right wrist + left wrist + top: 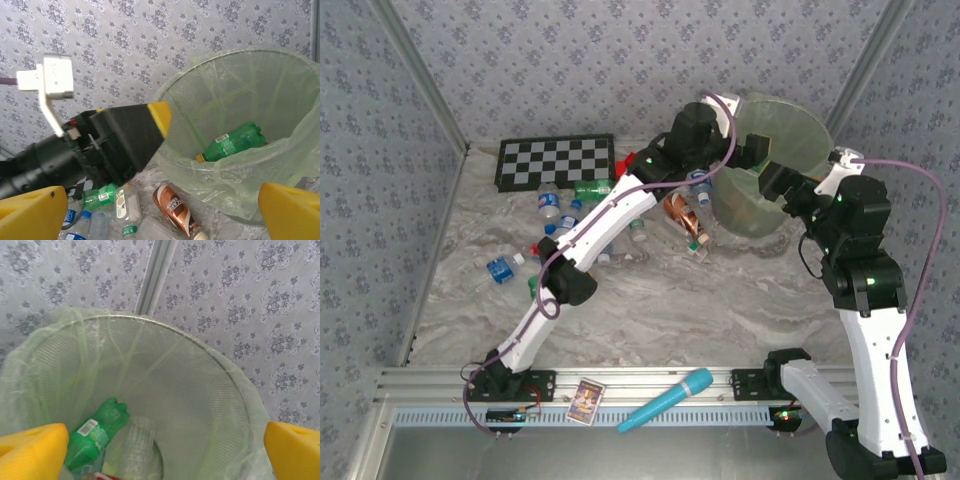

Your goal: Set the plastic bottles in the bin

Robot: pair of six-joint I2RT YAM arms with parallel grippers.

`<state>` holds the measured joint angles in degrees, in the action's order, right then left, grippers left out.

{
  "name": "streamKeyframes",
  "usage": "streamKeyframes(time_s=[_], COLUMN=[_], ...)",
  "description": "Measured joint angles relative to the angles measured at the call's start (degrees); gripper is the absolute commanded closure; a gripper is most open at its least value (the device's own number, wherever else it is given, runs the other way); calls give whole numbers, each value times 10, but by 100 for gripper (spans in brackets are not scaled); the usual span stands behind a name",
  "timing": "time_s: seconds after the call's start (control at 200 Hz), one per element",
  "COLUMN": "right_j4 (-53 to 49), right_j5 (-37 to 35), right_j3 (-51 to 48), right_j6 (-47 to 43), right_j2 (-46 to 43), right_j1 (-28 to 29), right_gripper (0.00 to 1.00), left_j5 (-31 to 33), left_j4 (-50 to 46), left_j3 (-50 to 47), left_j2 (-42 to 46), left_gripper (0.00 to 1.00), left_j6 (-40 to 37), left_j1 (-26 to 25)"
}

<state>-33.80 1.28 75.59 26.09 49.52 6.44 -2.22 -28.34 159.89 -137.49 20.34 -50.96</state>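
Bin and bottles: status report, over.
Left gripper open above pale green bagged round bin. Right gripper open beside it. Green plastic bottle inside; more bottles on table, left arm overhanging.

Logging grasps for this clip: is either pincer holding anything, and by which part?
Nothing is held. The left pincer is open above the bin, with a green bottle lying inside. The right pincer is open near the bin.

A: Bin (745, 210) status?
B: Far right, pale green, bag-lined. Green bottle (95, 432) and clear bottle (137, 445) lying inside.
A: Rest?
B: Loose bottles (549, 201) scattered left of bin. Brown-orange bottle (682, 212) lies just beside it.
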Motion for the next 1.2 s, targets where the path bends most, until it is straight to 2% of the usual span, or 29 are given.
streamKeyframes(time_s=[0.185, 0.315, 0.465, 0.67, 0.81, 0.985, 1.199], right_j4=[28, 41, 45, 42, 31, 7, -14], right_j5=[12, 24, 25, 2, -5, -5, -5], right_j3=[-13, -15, -15, -15, -16, -20, -46], right_j6=[0, 0, -1, -33, -61, -95, -131], right_j2=[5, 22, 50, 88, 113, 165, 254], right_j1=[0, 3, 30, 110, 153, 194, 240], right_gripper=[0, 0, 0, 0, 0, 1, 1], left_j5=[32, 68, 111, 150, 169, 197, 212], left_j4=[-64, -90, -89, -26, -2, 12, -6], left_j3=[-11, -78, -236, -567, -737, -880, -982], left_j2=[61, 126, 223, 402, 520, 660, 767], left_gripper=[0, 0, 0, 0, 0, 0, 1], left_j6=[-18, -23, -16, 13, 43, 82, 144], left_j1=[20, 36, 53, 89, 131, 146, 146])
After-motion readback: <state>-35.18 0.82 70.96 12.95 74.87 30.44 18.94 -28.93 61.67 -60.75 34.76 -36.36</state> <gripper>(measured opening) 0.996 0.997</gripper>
